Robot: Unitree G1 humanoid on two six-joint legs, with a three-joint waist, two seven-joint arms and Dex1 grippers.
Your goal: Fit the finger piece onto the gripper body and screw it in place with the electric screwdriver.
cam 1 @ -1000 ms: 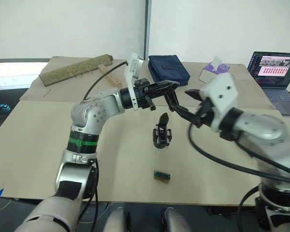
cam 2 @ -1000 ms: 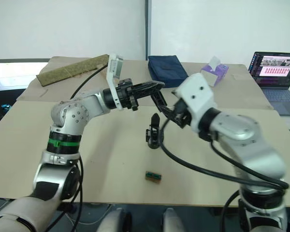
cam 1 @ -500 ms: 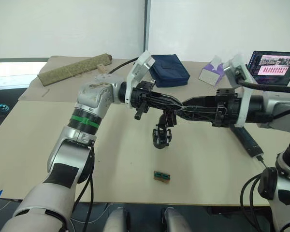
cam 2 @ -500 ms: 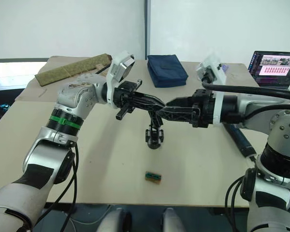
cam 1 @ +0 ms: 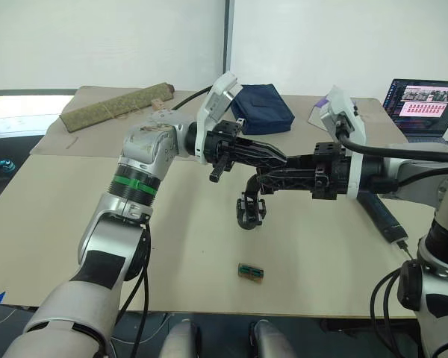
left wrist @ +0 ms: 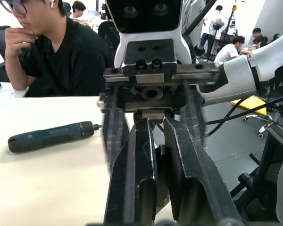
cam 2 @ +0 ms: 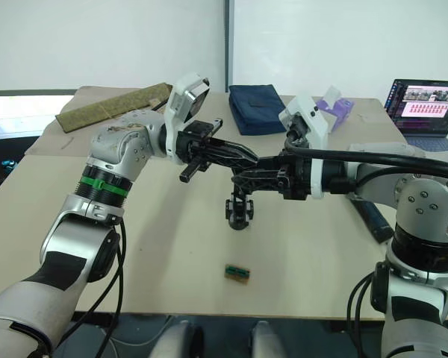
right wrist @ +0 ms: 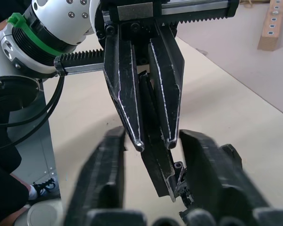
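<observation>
Black finger piece (right wrist: 153,127) sits pinched in the left tool (cam 1: 272,157), above the gripper body (cam 1: 249,209) on the beige surface (cam 1: 52,216). Right tool (cam 1: 263,179) spreads wide around it (a handover, likely). Early release could drop it. Electric screwdriver (cam 1: 381,215) lies nearby.

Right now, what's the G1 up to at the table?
The left end effector holds the finger piece above the table. The right end effector faces it, open, its fingers either side of the piece. The gripper body stands below them, and the electric screwdriver lies untouched on the robot's right.
</observation>
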